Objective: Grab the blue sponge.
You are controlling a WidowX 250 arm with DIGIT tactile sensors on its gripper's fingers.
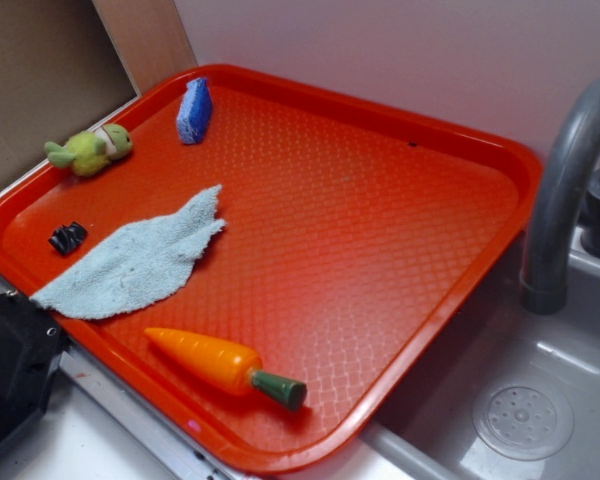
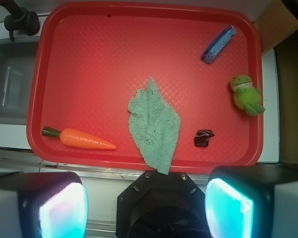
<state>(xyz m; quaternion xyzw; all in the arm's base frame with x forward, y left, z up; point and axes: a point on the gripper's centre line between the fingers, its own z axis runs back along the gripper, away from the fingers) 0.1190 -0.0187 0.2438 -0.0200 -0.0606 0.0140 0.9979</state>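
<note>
The blue sponge (image 1: 194,110) stands on its edge at the far left corner of the red tray (image 1: 380,250). In the wrist view it lies at the tray's upper right (image 2: 218,44). My gripper (image 2: 146,208) is open and empty. Its two fingers (image 2: 228,208) stand wide apart at the bottom of the wrist view, high above the tray's near edge and far from the sponge. In the exterior view the gripper is out of sight; only the robot's black base shows at the lower left.
A green plush toy (image 1: 90,150), a small black clip (image 1: 67,237), a pale blue-grey cloth (image 1: 140,260) and an orange toy carrot (image 1: 220,365) lie on the tray. A grey sink (image 1: 540,400) with a faucet (image 1: 560,190) is to the right.
</note>
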